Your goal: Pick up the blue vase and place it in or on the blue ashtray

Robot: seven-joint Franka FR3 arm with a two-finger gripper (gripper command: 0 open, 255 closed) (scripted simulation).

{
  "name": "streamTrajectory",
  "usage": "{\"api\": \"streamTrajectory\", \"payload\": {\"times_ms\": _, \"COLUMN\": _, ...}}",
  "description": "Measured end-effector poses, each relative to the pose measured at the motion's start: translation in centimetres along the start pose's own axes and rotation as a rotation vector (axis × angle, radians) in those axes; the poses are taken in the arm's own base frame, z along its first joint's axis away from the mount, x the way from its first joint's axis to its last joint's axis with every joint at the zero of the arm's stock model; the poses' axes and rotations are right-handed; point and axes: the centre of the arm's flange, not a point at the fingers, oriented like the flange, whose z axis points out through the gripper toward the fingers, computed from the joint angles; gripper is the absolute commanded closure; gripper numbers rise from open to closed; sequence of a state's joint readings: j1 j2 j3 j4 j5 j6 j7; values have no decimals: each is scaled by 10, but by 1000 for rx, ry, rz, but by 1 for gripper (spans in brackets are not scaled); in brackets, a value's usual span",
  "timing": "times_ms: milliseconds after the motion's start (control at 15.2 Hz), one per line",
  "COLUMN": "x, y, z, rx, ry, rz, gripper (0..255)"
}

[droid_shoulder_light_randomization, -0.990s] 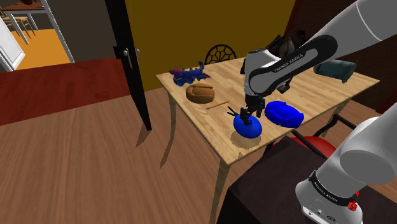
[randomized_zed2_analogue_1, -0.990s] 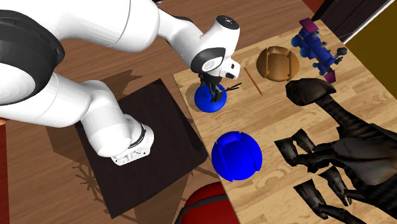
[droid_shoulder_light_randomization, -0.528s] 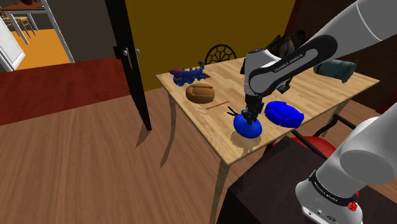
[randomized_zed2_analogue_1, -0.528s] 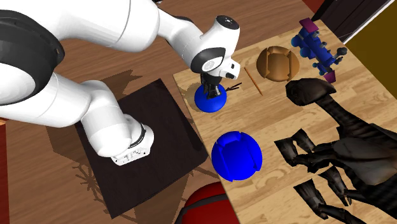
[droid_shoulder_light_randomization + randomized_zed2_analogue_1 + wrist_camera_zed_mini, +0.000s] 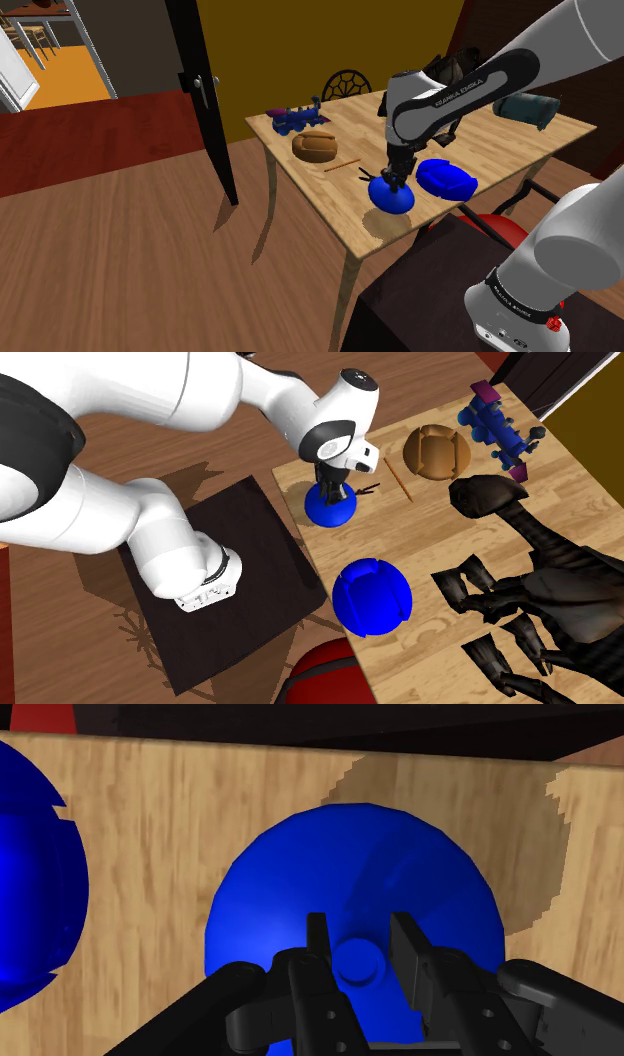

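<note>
Clasping the short neck of a round-bodied, glossy blue vase (image 5: pixel 290 894), the white two-finger gripper (image 5: pixel 360 929) has its black fingers closed to a narrow gap with the neck between them; the vase is on the light wooden table (image 5: pixel 400 542), close to the edge on the stand's side and near a wide, lobed blue ashtray (image 5: pixel 372 597).

From where I stand, the step in hand looks like the lift; it should go straight up and slowly, the belly hanging plumb below the neck, high enough to clear the ashtray's rim before crossing over, then down onto its middle; the hold is small for so full a body, so any swing could loosen it.

Harder to make out: whether the base is off the wood, since the vase's own belly hides it; the ashtray is cut off at the wrist view's edge; its hollow cannot be seen.
</note>
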State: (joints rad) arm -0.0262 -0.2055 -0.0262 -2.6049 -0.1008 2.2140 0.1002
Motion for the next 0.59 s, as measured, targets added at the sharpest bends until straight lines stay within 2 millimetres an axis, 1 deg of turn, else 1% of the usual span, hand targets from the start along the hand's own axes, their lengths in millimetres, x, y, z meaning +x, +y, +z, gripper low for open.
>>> {"api": "streamTrajectory", "payload": {"times_ms": 594, "x": -8, "y": 3, "z": -48, "rx": 0, "ry": 0, "rz": 0, "gripper": 255}}
